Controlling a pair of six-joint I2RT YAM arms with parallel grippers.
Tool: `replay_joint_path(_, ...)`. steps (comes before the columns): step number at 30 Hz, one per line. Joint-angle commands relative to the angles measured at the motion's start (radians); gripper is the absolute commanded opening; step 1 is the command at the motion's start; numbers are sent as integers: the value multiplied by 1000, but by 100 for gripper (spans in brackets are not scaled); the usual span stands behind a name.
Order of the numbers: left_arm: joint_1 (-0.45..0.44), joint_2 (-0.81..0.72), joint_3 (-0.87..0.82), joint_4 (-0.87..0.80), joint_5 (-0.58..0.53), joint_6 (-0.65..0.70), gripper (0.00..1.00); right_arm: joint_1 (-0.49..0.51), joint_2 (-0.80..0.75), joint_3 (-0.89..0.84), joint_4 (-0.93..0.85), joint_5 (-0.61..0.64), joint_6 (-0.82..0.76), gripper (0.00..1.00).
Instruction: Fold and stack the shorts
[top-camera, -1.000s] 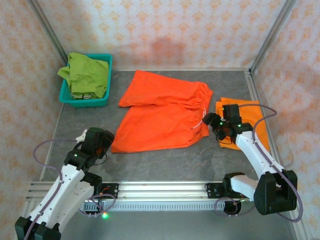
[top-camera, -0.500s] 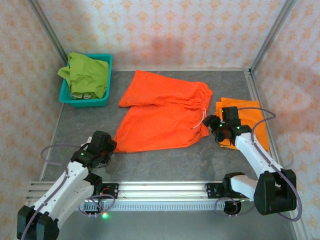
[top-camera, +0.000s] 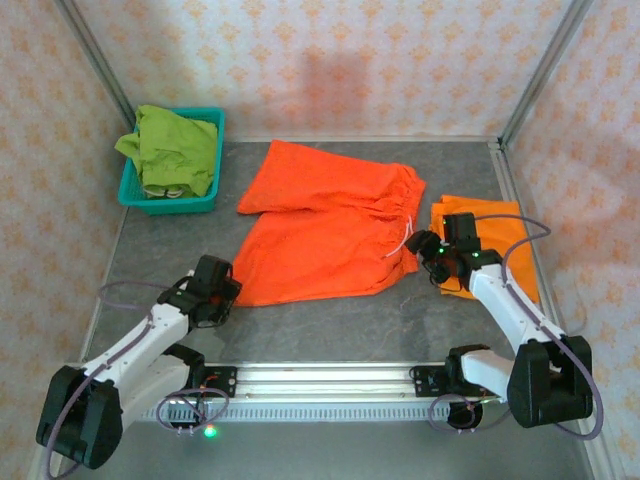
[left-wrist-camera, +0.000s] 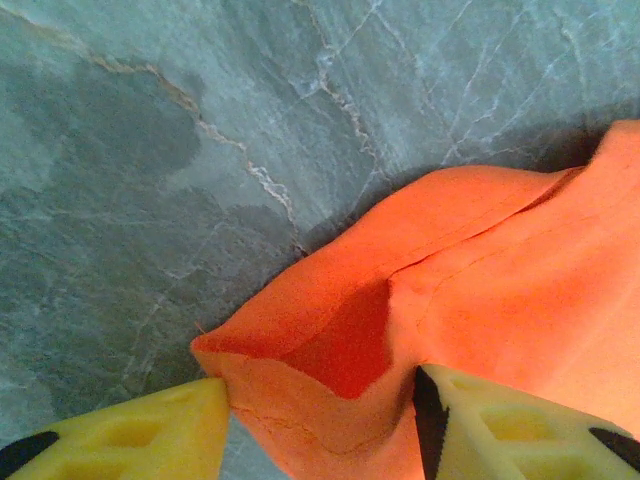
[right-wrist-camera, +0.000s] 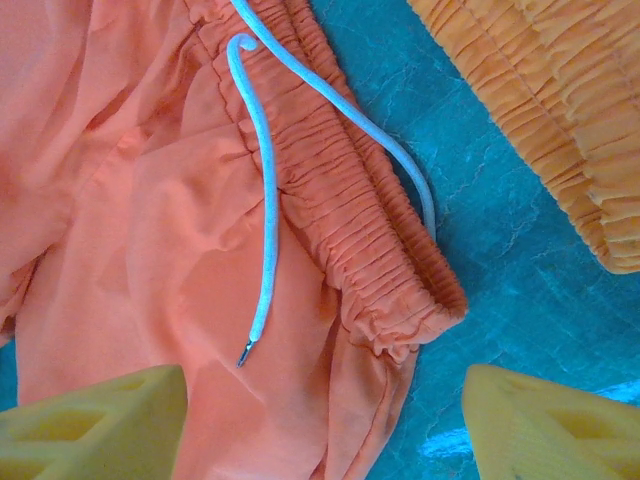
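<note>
One pair of orange shorts (top-camera: 330, 235) lies spread flat mid-table, waist to the right. My left gripper (top-camera: 222, 290) is at its near-left leg corner. In the left wrist view that hem corner (left-wrist-camera: 330, 370) bulges up between the two yellow fingers (left-wrist-camera: 130, 430), which stand apart and touch it on both sides. My right gripper (top-camera: 428, 252) hovers open over the near waist corner (right-wrist-camera: 400, 310), beside the white drawstring (right-wrist-camera: 262, 250). A second, folded pair of orange shorts (top-camera: 505, 240) lies at the right. Lime green shorts (top-camera: 175, 148) sit in the basket.
The teal mesh basket (top-camera: 135, 195) stands at the back left corner. Metal frame posts (top-camera: 530, 80) and patterned walls close in the table. The aluminium rail (top-camera: 320, 378) with the arm bases runs along the near edge. Bare grey tabletop (top-camera: 330, 325) lies in front of the shorts.
My left arm has come down at the leg corner of the spread shorts, and its jaws have narrowed around the hem. The right gripper has barely moved.
</note>
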Motion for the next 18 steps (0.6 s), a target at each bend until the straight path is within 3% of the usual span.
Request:
replay_joint_path(1, -7, 41, 10, 38, -1, 6, 46, 2, 9, -6, 20, 19, -1, 72)
replay_joint_path(9, -7, 71, 73, 23, -27, 47, 18, 2, 40, -14, 22, 35, 6, 68)
replay_joint_path(18, -7, 97, 102, 27, -31, 63, 11, 7, 181, -16, 83, 2, 25, 62)
